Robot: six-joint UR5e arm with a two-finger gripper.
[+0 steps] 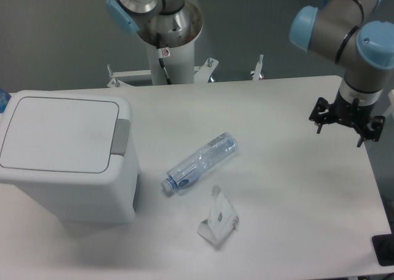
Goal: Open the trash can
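Note:
The trash can (68, 163) is a large white boxy bin standing at the left of the table. Its flat lid (58, 135) lies shut, with the grey push-button strip (120, 136) along its right edge. My gripper (346, 118) hangs over the right side of the table, far from the bin. It points down and its black fingers are in view, spread open. It holds nothing that I can see.
A clear plastic bottle (202, 161) lies on its side mid-table. A crumpled white carton (218, 223) lies in front of it. The arm's white base post (169, 43) stands behind the table's far edge. A dark object (385, 249) sits at the right front corner.

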